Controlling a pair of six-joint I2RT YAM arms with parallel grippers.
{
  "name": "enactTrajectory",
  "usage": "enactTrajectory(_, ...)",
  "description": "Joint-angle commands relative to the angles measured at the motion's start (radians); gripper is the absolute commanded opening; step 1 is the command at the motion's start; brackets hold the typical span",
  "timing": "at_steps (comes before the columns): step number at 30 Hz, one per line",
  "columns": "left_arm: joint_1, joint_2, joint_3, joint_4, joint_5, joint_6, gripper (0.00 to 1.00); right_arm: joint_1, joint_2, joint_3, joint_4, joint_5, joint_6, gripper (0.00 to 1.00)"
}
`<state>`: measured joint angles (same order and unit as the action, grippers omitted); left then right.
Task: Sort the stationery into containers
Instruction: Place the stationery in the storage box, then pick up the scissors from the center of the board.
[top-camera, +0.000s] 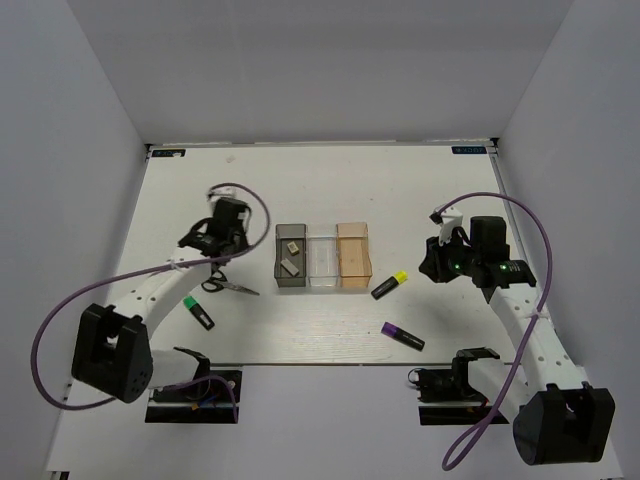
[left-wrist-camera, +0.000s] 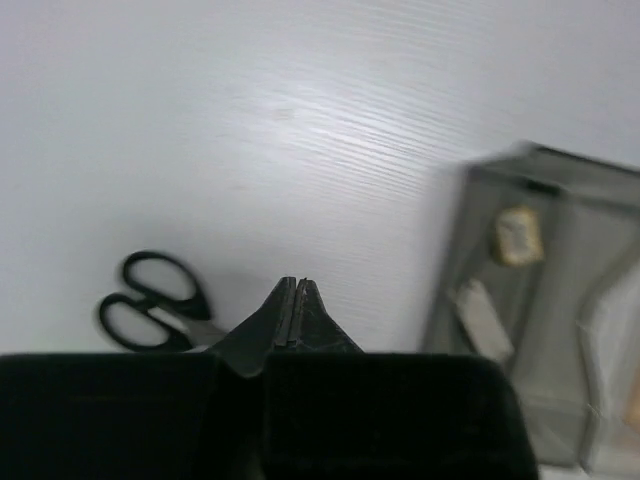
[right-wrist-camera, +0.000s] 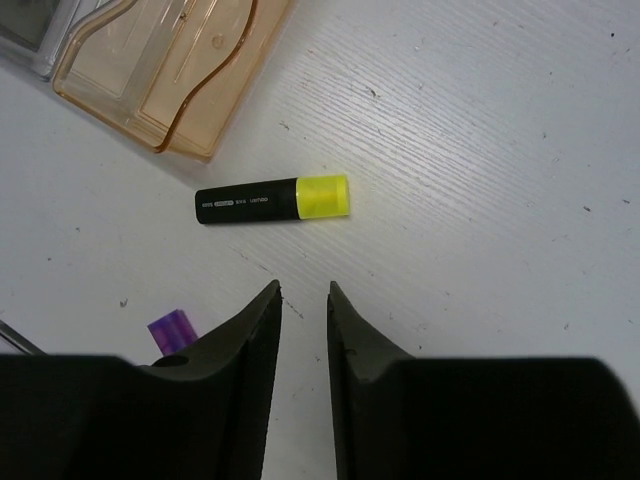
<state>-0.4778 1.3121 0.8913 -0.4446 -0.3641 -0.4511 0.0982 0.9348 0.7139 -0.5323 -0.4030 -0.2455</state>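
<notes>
Three joined bins stand mid-table: smoky grey, clear and amber. Two beige erasers lie in the grey bin. The black-handled scissors lie left of the bins, and a green-ended marker lies below them. A yellow-ended marker and a purple-ended marker lie right of and below the bins. My left gripper is shut and empty, above the table between the scissors and the grey bin. My right gripper is open and empty, just short of the yellow marker.
White walls close in the table on the left, back and right. In the right wrist view the amber bin sits at the upper left and the purple marker's end shows beside my left finger. Purple cables loop by both arms.
</notes>
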Motion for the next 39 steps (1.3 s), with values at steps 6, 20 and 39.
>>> enactTrajectory(6,0.381,-0.027,-0.152,-0.145,0.218,-0.371,0.24,0.001,-0.013,0.045,-0.001,-0.014,-0.009,0.36)
enactTrajectory(20,0.419,0.119,-0.101,-0.074,0.249,-0.5,0.35,-0.002,-0.013,0.042,-0.003,-0.01,-0.017,0.4)
enactTrajectory(39,0.443,0.134,-0.075,-0.043,0.242,-0.468,0.35,-0.002,-0.007,0.042,-0.008,-0.003,-0.025,0.41)
